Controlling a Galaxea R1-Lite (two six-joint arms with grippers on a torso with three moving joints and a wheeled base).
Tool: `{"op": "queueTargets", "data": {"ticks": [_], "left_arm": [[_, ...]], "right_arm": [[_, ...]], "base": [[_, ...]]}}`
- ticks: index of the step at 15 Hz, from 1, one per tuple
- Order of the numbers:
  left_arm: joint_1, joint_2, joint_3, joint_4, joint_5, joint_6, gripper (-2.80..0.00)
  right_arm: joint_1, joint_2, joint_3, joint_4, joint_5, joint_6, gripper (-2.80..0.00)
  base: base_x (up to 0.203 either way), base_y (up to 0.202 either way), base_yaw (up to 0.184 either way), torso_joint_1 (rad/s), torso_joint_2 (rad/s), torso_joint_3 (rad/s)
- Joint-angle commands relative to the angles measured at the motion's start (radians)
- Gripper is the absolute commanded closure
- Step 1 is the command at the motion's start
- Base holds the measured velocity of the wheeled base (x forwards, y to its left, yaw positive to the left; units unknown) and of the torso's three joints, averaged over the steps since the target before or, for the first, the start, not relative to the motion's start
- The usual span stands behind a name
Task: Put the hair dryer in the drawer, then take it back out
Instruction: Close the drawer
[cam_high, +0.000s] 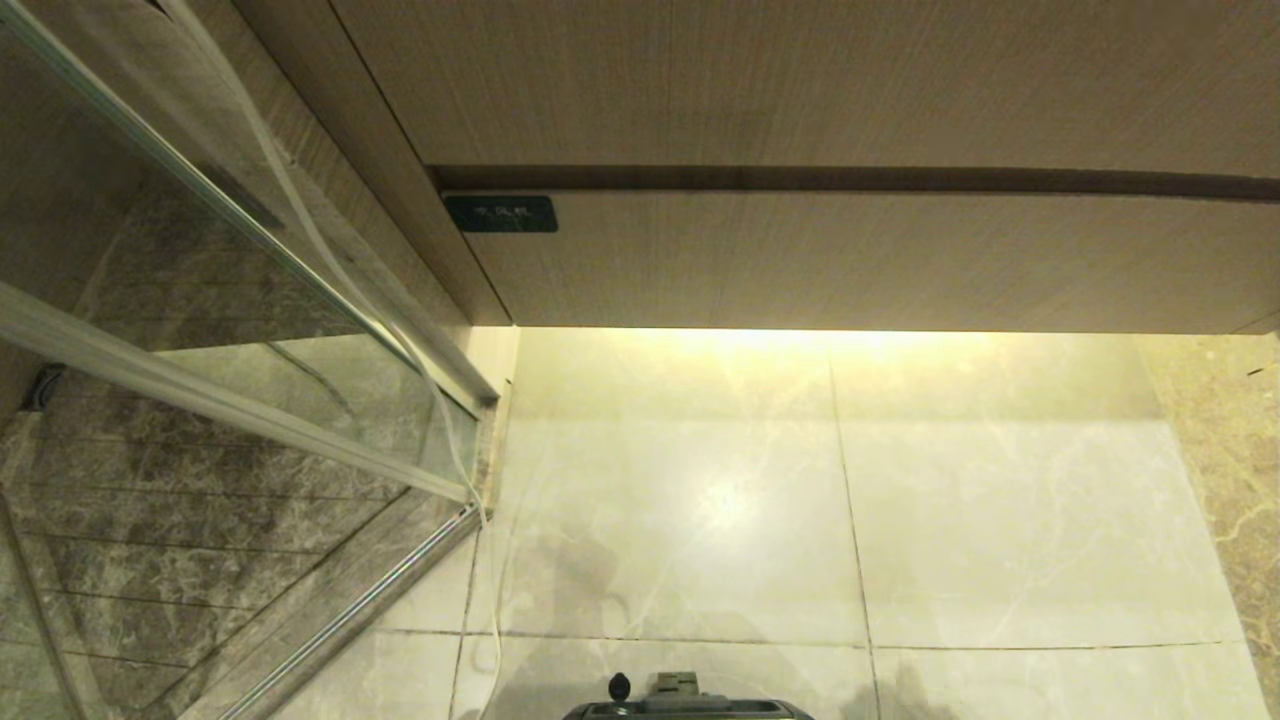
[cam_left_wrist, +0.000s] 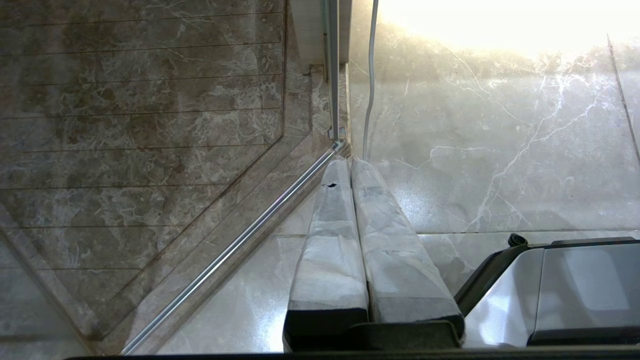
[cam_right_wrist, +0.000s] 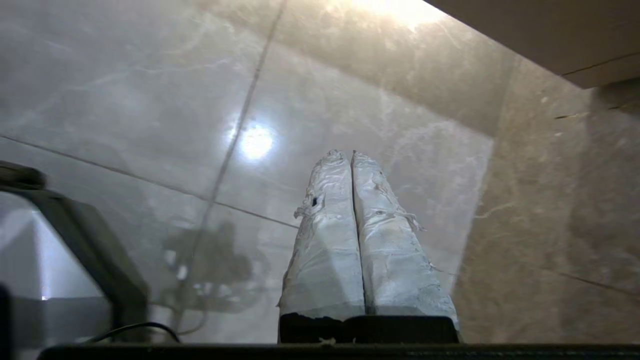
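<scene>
Both pincers, left pincer (cam_left_wrist: 350, 162) and right pincer (cam_right_wrist: 348, 155), hang pressed together and empty over the marble floor (cam_high: 700, 500), the drawer (cam_high: 850, 260) sits fully closed, and no hair dryer shows anywhere, so I can't judge how far along we are.

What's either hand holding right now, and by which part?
Nothing. The left hand and the right hand are both shut on themselves, fingers pressed together over the floor tiles. The hair dryer is in no view, and the drawer is closed.
</scene>
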Motion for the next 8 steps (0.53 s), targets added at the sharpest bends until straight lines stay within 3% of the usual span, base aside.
{"op": "queueTargets", "data": {"ticks": [1,4,7,8], "left_arm": [[0.0,0.0,0.002,0.0,0.0,0.0,0.0],[0.0,0.0,0.0,0.0,0.0,0.0,0.0],[0.0,0.0,0.002,-0.001,0.0,0.001,0.0],[0.0,0.0,0.0,0.0,0.0,0.002,0.0]], "right_arm": [[0.069,-0.305,0.088,0.049,0.0,0.07,0.0],[0.163,-0.505,0.197,0.102,-0.007,0.16,0.0],[0.206,-0.516,0.243,0.022,0.006,0.229,0.0],[0.206,-0.516,0.254,0.0,0.007,0.299,0.0]], "base": [[0.0,0.0,0.0,0.0,0.0,0.0],[0.0,0.0,0.0,0.0,0.0,0.0],[0.0,0.0,0.0,0.0,0.0,0.0],[0.0,0.0,0.0,0.0,0.0,0.0]]}}
